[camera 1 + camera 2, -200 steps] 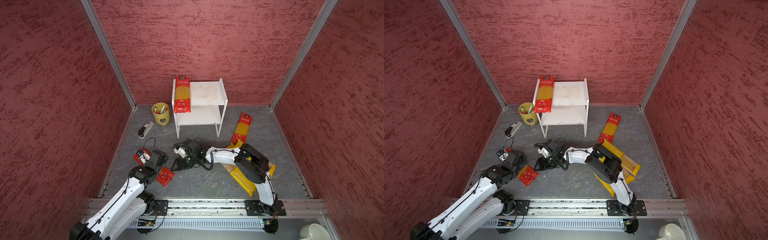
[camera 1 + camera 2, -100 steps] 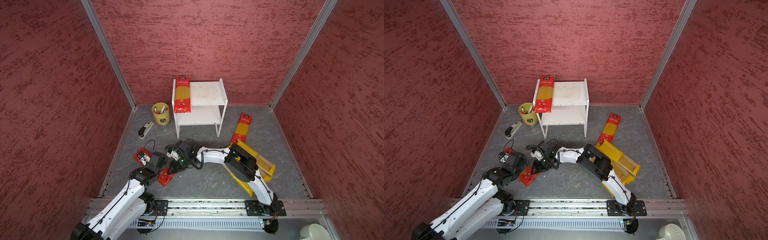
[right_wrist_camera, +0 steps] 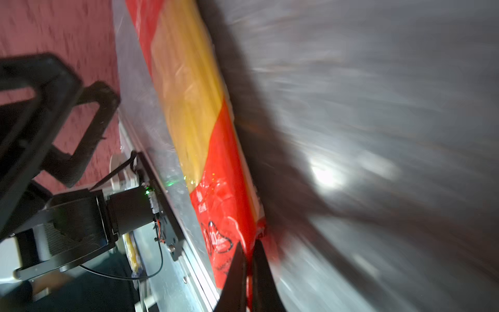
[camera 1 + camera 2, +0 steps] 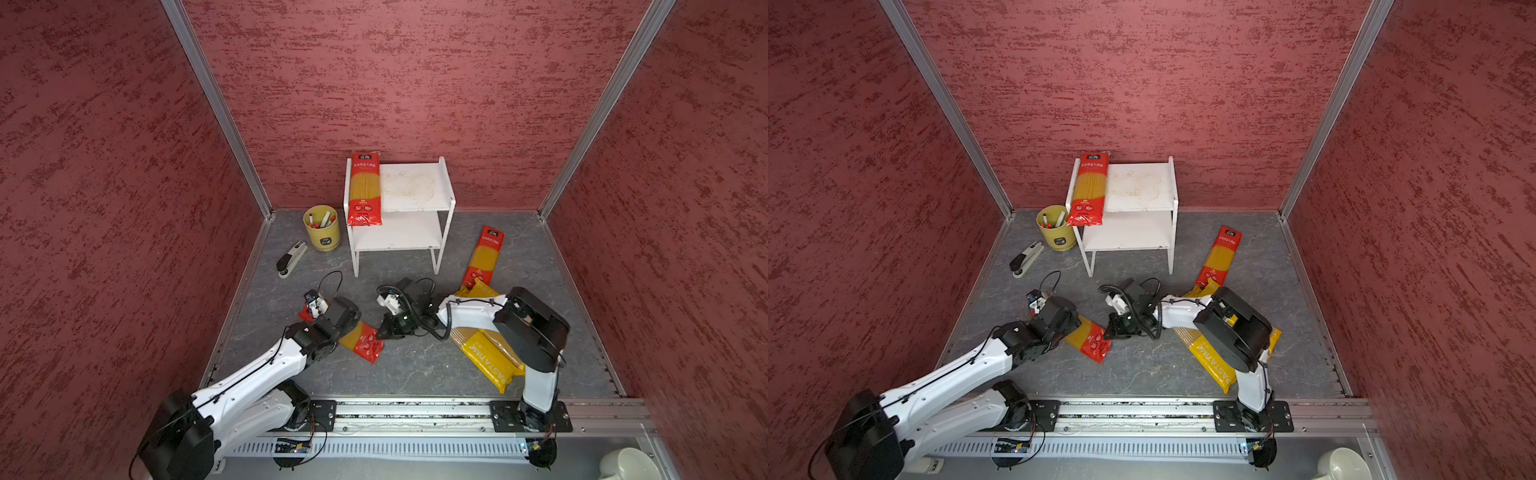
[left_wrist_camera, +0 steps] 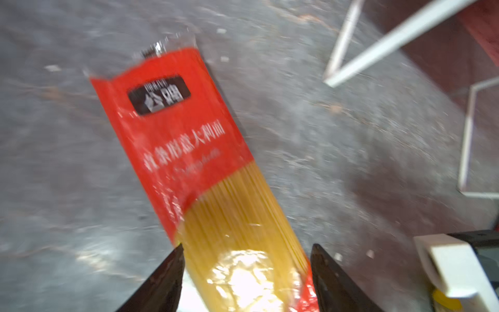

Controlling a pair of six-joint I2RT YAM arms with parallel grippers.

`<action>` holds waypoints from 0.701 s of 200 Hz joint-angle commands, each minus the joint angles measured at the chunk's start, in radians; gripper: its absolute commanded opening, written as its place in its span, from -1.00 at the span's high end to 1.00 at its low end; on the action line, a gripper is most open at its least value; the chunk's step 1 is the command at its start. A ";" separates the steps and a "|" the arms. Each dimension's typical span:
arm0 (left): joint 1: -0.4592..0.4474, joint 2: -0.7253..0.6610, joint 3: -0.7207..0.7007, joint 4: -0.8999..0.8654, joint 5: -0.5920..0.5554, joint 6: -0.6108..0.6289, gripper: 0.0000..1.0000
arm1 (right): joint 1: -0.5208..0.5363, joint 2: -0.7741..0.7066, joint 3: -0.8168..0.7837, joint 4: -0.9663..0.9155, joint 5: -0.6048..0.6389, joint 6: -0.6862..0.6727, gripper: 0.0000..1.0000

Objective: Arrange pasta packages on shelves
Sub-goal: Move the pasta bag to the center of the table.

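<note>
Near worktop [image 4: 415, 374] front edge: left fingers [image 5: 162, 278] wide, straddling red-ended bag [image 4: 365, 343] mid-length; right fingers [image 3: 235, 275] pinch its end, likely levelling for shelves [image 4: 415, 239].

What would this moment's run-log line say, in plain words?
left gripper: open, straddling red-ended bag mid-length | right gripper: shut on its red end | shelves: one shelved bag on top

Both top views looked down on the whole floor [image 4: 415, 365]; both wrist cameras sat close above one red-ended bag [image 5: 189, 151].
</note>
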 commanded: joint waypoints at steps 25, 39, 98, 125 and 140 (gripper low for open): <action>-0.077 0.170 0.074 0.176 0.024 0.044 -0.47 | -0.070 -0.127 -0.217 0.131 -0.016 0.154 0.98; -0.078 0.179 0.076 0.175 0.037 0.047 -0.47 | -0.056 -0.142 -0.259 0.207 -0.079 0.191 0.91; -0.029 0.076 -0.033 0.202 0.115 0.037 -0.43 | -0.121 -0.179 -0.164 -0.001 -0.027 0.009 0.17; -0.026 0.068 -0.068 0.228 0.157 0.014 -0.34 | -0.129 -0.086 -0.058 -0.012 -0.025 -0.034 -0.01; -0.019 0.063 -0.098 0.263 0.183 -0.007 -0.25 | -0.129 -0.048 -0.005 -0.018 -0.018 -0.054 -0.06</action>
